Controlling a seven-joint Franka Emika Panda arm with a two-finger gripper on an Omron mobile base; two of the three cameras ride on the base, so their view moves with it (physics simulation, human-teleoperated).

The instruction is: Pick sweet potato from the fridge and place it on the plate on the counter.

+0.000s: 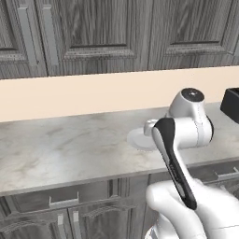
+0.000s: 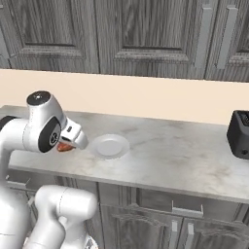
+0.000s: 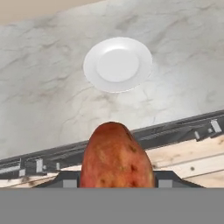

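Note:
A reddish-orange sweet potato (image 3: 116, 157) fills the bottom of the hand view, with my gripper (image 3: 116, 180) shut on it and a dark fingertip at each side. In the right base view the sweet potato (image 2: 64, 147) peeks out under the hand, just above the counter's front edge and left of the plate (image 2: 110, 146). The small white plate (image 3: 117, 64) lies bare on the marbled counter (image 3: 43, 87), ahead of the gripper. From the left base view the arm hides part of the plate (image 1: 136, 138). The fridge is out of view.
A black boxy appliance (image 2: 239, 133) stands on the counter at the far right, also visible from the left base (image 1: 231, 103). Dark wood-grain wall cabinets (image 2: 141, 34) hang above a beige backsplash. Base cabinets with silver handles (image 3: 175, 133) run below the counter edge.

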